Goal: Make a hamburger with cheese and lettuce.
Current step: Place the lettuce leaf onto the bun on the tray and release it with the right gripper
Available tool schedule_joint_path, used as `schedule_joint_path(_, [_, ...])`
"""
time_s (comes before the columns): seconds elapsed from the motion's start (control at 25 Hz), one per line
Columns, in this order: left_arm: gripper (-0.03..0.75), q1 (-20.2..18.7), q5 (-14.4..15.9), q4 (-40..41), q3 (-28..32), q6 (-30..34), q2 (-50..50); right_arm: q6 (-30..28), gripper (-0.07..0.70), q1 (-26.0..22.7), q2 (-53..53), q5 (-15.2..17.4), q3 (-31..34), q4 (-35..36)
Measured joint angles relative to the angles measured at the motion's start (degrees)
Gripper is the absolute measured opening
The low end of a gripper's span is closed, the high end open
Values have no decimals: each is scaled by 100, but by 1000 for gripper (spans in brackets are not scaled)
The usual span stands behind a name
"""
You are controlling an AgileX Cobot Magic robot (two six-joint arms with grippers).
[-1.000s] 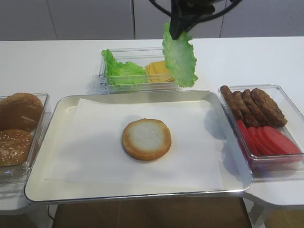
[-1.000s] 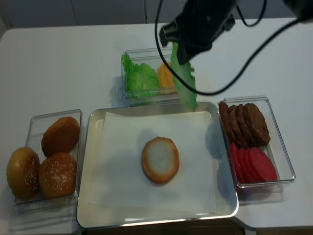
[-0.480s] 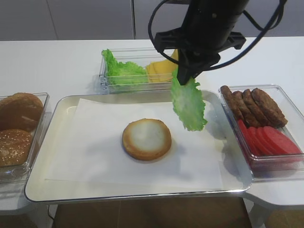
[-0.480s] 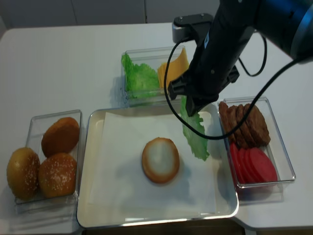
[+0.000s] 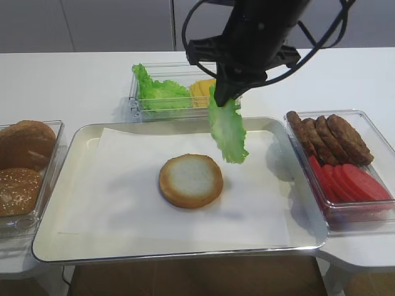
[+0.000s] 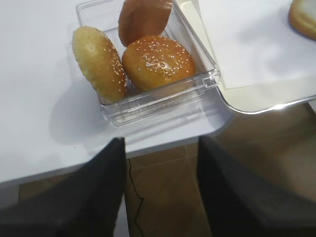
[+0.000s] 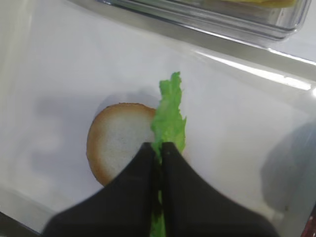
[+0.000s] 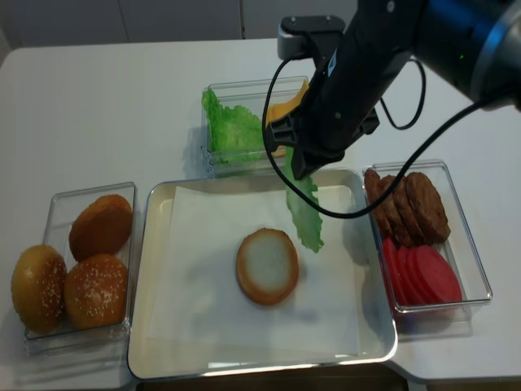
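Note:
The bun half (image 5: 191, 180) lies cut face up on white paper in the middle of the metal tray (image 5: 86, 132); it also shows in the realsense view (image 8: 267, 265) and the right wrist view (image 7: 121, 145). My right gripper (image 5: 221, 97) is shut on a green lettuce leaf (image 5: 227, 131), which hangs above the tray just right of and behind the bun. In the right wrist view the leaf (image 7: 169, 118) hangs from the right gripper (image 7: 158, 148) over the bun's right edge. Cheese slices (image 5: 200, 91) sit in the back box beside more lettuce (image 5: 159, 92). My left gripper (image 6: 160, 143) is open above the table's front edge.
A clear box of seeded bun tops (image 5: 21, 163) stands left of the tray, also in the left wrist view (image 6: 158, 61). A clear box with meat patties (image 5: 330, 137) and tomato slices (image 5: 352, 182) stands to the right. The lettuce and cheese box (image 8: 213, 159) is behind the tray.
My right gripper has carried the lettuce leaf down from above the back box and then left, closer to the bun. The bun has not moved.

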Motion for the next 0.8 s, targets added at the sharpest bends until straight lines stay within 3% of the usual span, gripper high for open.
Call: schedule_joint_path(0.8, [352, 0, 0, 0, 0, 0, 0, 0, 41, 45, 350, -197, 24, 219])
